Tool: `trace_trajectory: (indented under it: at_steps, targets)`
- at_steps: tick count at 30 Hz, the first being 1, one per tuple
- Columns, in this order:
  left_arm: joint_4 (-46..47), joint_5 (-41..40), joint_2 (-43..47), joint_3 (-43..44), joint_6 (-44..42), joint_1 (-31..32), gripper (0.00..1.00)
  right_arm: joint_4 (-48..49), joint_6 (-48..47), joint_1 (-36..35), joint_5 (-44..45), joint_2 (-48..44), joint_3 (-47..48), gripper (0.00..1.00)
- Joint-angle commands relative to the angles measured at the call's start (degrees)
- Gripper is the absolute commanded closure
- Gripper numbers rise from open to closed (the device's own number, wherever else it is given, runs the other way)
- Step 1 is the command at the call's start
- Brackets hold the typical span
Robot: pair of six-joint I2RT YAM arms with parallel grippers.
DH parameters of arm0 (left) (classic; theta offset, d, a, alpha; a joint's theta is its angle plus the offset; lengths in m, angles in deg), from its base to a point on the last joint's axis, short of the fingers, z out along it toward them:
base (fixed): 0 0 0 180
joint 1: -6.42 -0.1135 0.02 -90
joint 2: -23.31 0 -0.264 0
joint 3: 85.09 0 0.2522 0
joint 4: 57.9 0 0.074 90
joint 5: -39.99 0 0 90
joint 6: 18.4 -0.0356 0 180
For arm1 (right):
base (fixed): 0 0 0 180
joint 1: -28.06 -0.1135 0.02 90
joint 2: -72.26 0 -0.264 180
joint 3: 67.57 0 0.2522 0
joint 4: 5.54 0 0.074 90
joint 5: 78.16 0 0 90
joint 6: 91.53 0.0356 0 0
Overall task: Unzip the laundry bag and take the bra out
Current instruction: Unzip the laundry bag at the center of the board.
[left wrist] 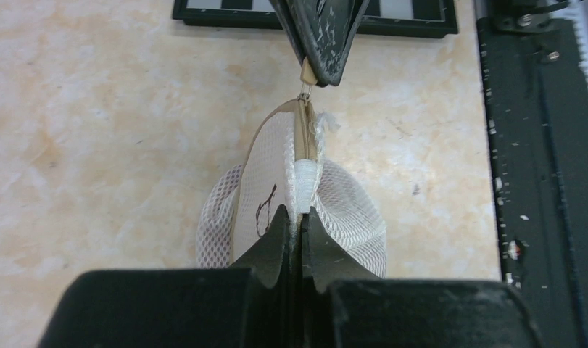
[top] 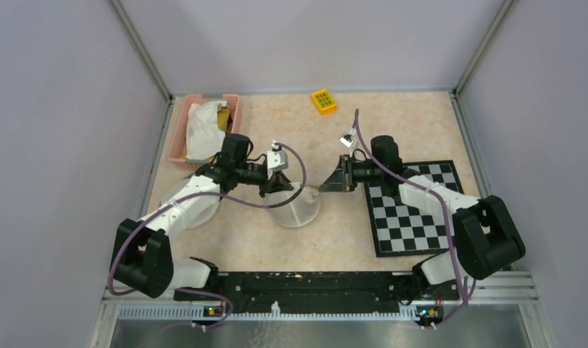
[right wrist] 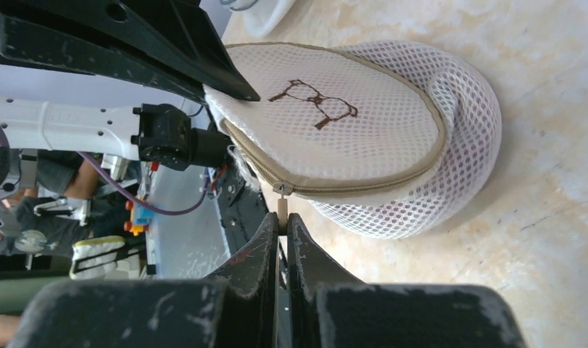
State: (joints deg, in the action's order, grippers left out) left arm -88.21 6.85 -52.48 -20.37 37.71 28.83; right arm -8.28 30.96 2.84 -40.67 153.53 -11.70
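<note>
The mesh laundry bag [top: 298, 209] is held up over the table [top: 254, 243] between the two arms, its zip closed as far as one can see. The bra is not visible and is presumably inside. The left gripper [left wrist: 299, 215] is pinched tight on the bag's white seam tab [left wrist: 304, 181], and the right gripper [right wrist: 283, 219] is clamped shut on the small tan zipper pull [right wrist: 283, 206] by its very tips. That thin hold is the main risk: the pull may slip free if the right arm tugs off the line of the track. The track curves round the rim, so a straight pull would likely bind the slider or drag the whole bag along. The left hold is on soft cloth and could slide, and loose mesh may snag in the slider.
</note>
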Motion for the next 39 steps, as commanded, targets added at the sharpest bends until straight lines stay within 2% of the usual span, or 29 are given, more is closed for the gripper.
trace_trajectory:
  at_steps: [1,6,9,12,17,20,24,29,34,39]
  targets:
    - [3.89,-6.77,-0.95,2.64,-5.2,-1.01,0.98,1.14,-3.25,1.36,0.47,0.86,7.81,1.0]
    - [2.36,-6.58,-7.98,11.58,-9.79,-0.8,0.95,-0.6,-4.38,2.01,0.73,3.21,12.41,1.0]
    - [-3.84,-7.74,-11.41,15.04,-18.62,-0.65,0.96,1.17,-3.65,1.99,-0.2,3.88,9.17,1.0]
    - [-6.69,-9.56,-12.39,15.04,-22.81,-0.65,0.93,2.74,-2.9,1.39,-0.95,4.45,5.94,1.0]
    - [-7.54,-9.51,-10.38,13.89,-18.91,-0.7,0.62,4.74,-2.76,-0.65,-1.2,5.01,3.55,1.0]
    - [-6.66,-9.91,-6.32,12.14,-14.63,-0.63,0.49,6.13,-2.44,-2.06,-0.88,5.05,2.85,1.0]
    - [-7.67,-9.6,0.23,9.34,-14.17,0.16,0.31,7.14,-1.59,-3.35,-0.41,5.3,2.72,1.0]
    - [-8.99,-9.36,5.16,8.08,-15.97,0.61,0.28,7.38,-1.49,-5.01,-0.06,6.23,3.53,1.0]
    - [-8.89,-7.95,3.8,8.79,-15.45,2.54,0.36,7.69,-1.3,-5.86,0.19,6.59,4.26,1.0]
    - [-2.6,-8.41,-0.03,9.23,-9.47,3.8,0.4,7.21,-1.39,-6.21,0.67,6.37,4.73,1.0]
